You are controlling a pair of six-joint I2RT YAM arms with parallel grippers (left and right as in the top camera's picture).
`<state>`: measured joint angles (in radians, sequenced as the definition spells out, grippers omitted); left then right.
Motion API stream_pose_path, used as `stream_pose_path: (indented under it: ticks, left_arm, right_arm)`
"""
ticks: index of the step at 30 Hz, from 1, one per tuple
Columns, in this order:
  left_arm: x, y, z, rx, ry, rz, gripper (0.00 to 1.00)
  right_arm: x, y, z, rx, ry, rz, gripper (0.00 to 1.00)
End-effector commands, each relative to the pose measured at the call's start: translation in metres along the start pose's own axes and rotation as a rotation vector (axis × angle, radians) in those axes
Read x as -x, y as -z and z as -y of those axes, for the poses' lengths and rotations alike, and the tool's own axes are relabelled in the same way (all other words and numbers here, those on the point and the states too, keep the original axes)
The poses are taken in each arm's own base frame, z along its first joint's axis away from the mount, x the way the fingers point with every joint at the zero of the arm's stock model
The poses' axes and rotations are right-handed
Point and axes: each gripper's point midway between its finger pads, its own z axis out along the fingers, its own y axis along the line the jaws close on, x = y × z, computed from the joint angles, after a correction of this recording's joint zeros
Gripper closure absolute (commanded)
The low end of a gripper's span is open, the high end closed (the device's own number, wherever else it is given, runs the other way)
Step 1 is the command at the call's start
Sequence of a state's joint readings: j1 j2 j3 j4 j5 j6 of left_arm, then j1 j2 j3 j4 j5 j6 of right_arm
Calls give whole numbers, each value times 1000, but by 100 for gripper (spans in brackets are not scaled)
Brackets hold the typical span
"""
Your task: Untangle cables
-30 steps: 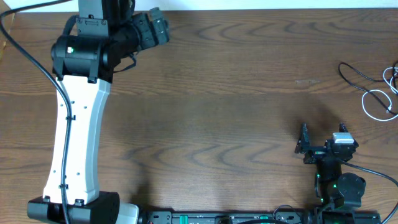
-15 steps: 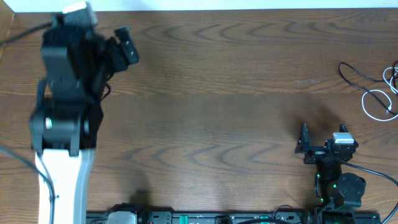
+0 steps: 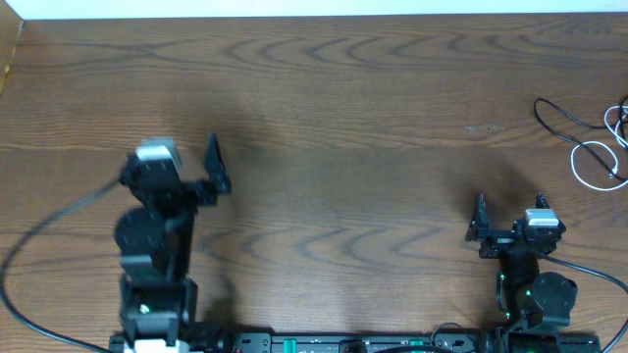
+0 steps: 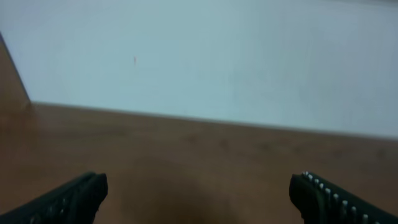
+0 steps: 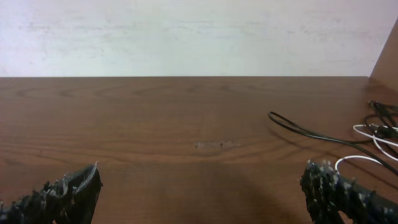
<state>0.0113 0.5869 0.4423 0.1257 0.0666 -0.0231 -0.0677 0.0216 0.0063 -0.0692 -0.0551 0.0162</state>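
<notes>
The cables lie at the table's far right edge: a black cable (image 3: pixel 561 122) and a white cable (image 3: pixel 595 163) in loose loops that meet at the edge, partly cut off by the frame. They also show in the right wrist view, black (image 5: pixel 311 132) and white (image 5: pixel 368 159). My right gripper (image 3: pixel 481 226) sits low near the front edge, left of and nearer than the cables, open and empty (image 5: pixel 202 186). My left gripper (image 3: pixel 214 165) is at the table's left, far from the cables, open and empty (image 4: pixel 199 193).
The brown wooden table (image 3: pixel 343 118) fills the view, with a pale wall (image 5: pixel 186 31) behind its far edge. Both arm bases stand at the front edge, and a thick black robot wire (image 3: pixel 49 235) curves at the lower left.
My left arm has folded back from the far left corner toward its base, and its gripper is now nearer and lower. The right arm and the cables have not moved.
</notes>
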Motion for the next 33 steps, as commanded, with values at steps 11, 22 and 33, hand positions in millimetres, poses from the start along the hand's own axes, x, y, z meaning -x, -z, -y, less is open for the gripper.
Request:
stream_pose_path:
  ticks: [11,22,33]
  left_arm:
    - [-70,31,-3,-19,-183,68,2]
    - [-119,43,-8,-16,-203,-77,2]
    - [-118,39,-7,-19,-205,-18,2]
  right_arm:
    - [-1,0,-2,6,-12,-3,1]
    - [-1,0,-2,6,-12,-4,1]
    - [-1,0,-2,6,-12,-4,1]
